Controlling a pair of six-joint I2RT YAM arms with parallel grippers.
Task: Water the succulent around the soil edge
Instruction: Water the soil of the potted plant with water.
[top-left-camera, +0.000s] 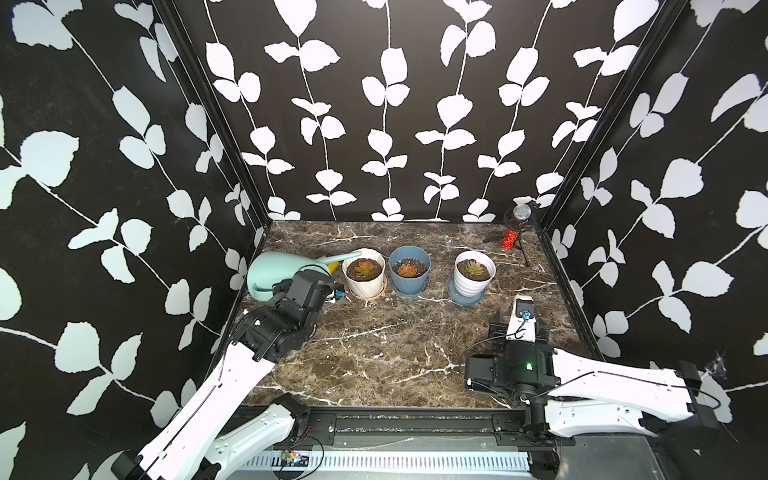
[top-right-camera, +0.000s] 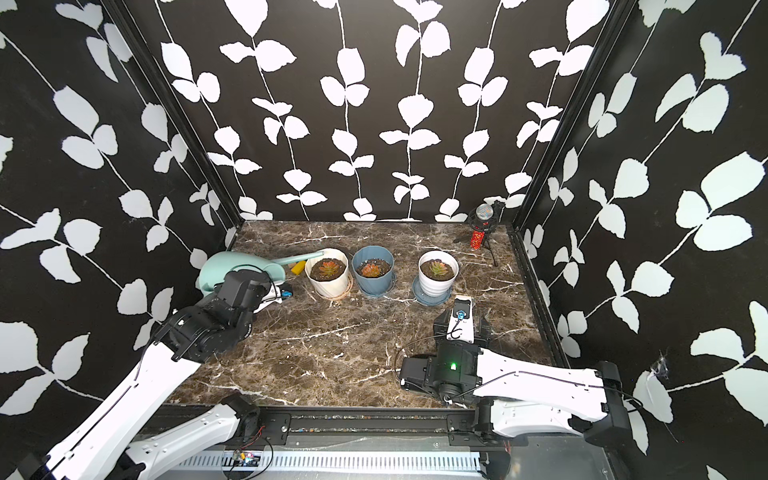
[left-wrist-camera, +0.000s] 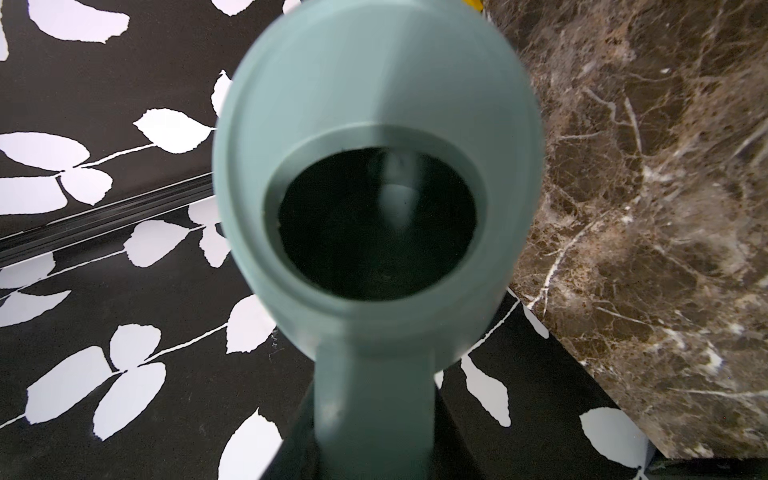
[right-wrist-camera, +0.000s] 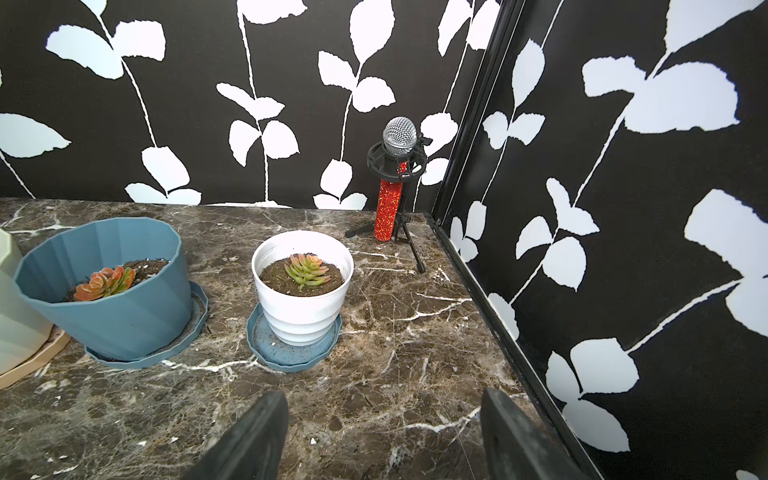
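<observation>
A mint-green watering can (top-left-camera: 270, 270) (top-right-camera: 232, 266) (left-wrist-camera: 374, 104) is held up over the left edge of the table. Its spout's mint-green tip (top-left-camera: 333, 267) reaches over the rim of the cream pot (top-left-camera: 365, 284). My left gripper (left-wrist-camera: 374, 449) is shut on the can's handle, and in both top views its fingers are hidden behind the wrist. Three succulents stand in a row: a red one (top-left-camera: 365, 268) in the cream pot, an orange one (top-left-camera: 407, 269) in a blue pot (top-left-camera: 409, 284), and a green one (top-left-camera: 473, 269) (right-wrist-camera: 306, 270) in a white pot (right-wrist-camera: 305, 316). My right gripper (right-wrist-camera: 382, 419) hangs open and empty, on the near side of the white pot.
A red glitter microphone (top-left-camera: 513, 232) (right-wrist-camera: 390, 199) on a small tripod stands in the back right corner. Black walls with white leaf print close in the marble table (top-left-camera: 395, 353) on three sides. The blue and white pots stand on blue saucers (right-wrist-camera: 291, 357).
</observation>
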